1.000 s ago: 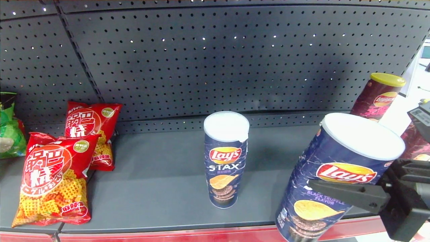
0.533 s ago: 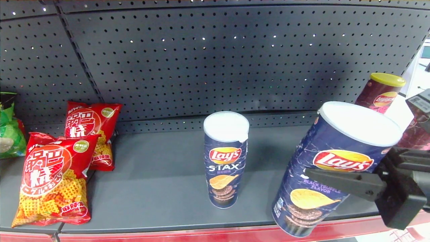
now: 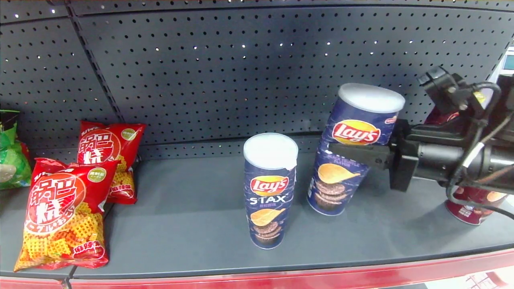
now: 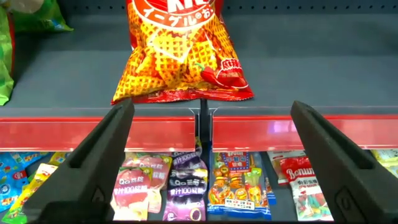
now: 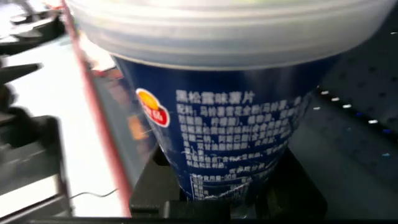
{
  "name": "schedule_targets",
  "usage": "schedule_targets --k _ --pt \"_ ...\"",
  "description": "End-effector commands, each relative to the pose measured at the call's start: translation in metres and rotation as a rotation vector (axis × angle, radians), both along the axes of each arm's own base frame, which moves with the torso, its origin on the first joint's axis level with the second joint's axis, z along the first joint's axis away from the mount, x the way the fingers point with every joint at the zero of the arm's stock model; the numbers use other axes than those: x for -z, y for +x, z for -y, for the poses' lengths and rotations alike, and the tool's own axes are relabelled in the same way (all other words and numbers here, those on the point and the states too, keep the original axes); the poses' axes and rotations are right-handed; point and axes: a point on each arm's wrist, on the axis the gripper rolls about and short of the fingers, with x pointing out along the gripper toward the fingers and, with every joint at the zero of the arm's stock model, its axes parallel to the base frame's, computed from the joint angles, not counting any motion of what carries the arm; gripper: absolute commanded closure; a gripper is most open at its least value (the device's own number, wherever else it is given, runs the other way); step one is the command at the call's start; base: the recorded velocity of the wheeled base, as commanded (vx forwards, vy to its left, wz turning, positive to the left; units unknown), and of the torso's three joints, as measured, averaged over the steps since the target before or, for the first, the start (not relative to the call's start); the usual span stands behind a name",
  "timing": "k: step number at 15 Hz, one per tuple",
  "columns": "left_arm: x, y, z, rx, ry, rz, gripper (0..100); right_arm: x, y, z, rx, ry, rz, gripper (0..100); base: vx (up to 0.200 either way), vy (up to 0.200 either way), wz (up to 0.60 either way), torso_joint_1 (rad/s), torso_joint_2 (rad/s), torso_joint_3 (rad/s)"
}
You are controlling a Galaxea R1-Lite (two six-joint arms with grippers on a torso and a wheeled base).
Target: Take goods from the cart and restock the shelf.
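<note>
a blue can, the standing can [image 3: 270, 188], is standing upright near the front of the grey shelf [image 3: 192, 224], and everything here is being placed from it. just right of it and a little farther back, the right gripper [image 3: 348, 146] is holding a second blue can, the held can [image 3: 353, 148], with its fingers [image 3: 361, 154] pinching the can's upper half from the sides. the held can is tilting, with its white lid leaning away from the standing can and its base staying close to it. whether the base is touching the shelf cannot be told. in the right wrist view the held can [image 5: 236, 124] is sitting between the fingers, lid toward the camera.

farther right of the standing can, a red can [image 3: 470, 204] is standing behind the right arm, mostly hidden. well to the left, two red bags [image 3: 64, 216] [image 3: 110, 156] are lying on the shelf, and a green bag [image 3: 12, 160] is sitting beyond them.

the left gripper [image 4: 208, 162] is hanging far left of the standing can, in front of the shelf's red edge [image 4: 249, 130] below the nearer red bag [image 4: 180, 56], with its fingers [image 4: 93, 168] spread wide and holding nothing. small packets [image 4: 242, 186] are lying on a lower shelf.
</note>
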Motion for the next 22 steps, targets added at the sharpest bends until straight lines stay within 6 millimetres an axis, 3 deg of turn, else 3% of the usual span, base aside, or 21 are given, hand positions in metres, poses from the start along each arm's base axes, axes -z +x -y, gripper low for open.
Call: schedule_targets --k 1,4,8,11,13,22 --pt "0.000 0.000 0.000 -0.001 0.000 -0.001 0 0.017 0.043 -0.003 0.051 -0.030 -0.025 100 0.000 0.000 0.00 0.000 0.00 0.000" --pt "0.000 0.000 0.000 -0.001 0.000 -0.001 0 0.028 0.074 -0.006 0.029 -0.044 -0.004 100 0.000 0.000 0.00 0.000 0.00 0.000" --pt "0.000 0.000 0.000 -0.001 0.000 -0.001 0 0.031 0.108 -0.051 -0.157 -0.043 0.083 100 0.000 0.000 0.00 0.000 0.00 0.000" --pt "0.000 0.000 0.000 -0.001 0.000 -0.001 0 0.031 0.109 -0.074 -0.249 -0.031 0.086 100 0.000 0.000 0.00 0.000 0.00 0.000" --pt "0.000 0.000 0.000 -0.001 0.000 -0.001 0 0.040 0.113 -0.079 -0.268 -0.036 0.061 100 0.000 0.000 0.00 0.000 0.00 0.000" --pt "0.000 0.000 0.000 -0.001 0.000 -0.001 0 0.041 0.119 -0.103 -0.354 -0.038 0.037 100 0.000 0.000 0.00 0.000 0.00 0.000"
